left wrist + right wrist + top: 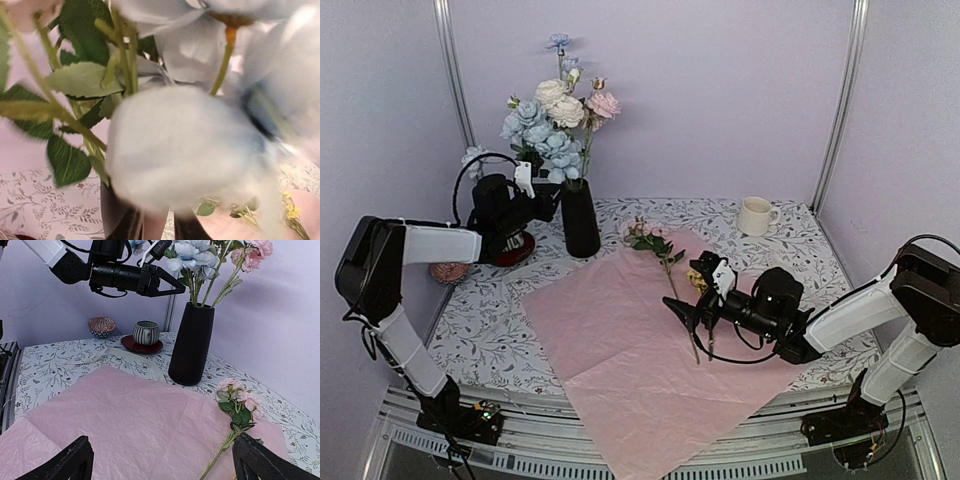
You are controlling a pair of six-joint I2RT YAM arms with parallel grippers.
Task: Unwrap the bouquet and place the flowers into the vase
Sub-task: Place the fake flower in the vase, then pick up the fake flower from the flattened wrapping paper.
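The right gripper [170, 464] was held wide open over the pink paper [620, 345] near the middle of the table [485, 335]. A rose stem [668, 268] was laid on it. Flowers [552, 125] were stood in the vase [580, 222] (near the back edge); the left gripper [177, 288] was partly open.

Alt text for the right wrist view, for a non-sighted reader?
A black vase of blue, white and pink flowers stands beyond spread pink wrapping paper. One pink-flowered stem lies on the paper by the right gripper's open fingers; the left arm hovers beside the flowers.

Left tool [178, 288] high, right tool [160, 462] low, jaws wide apart.
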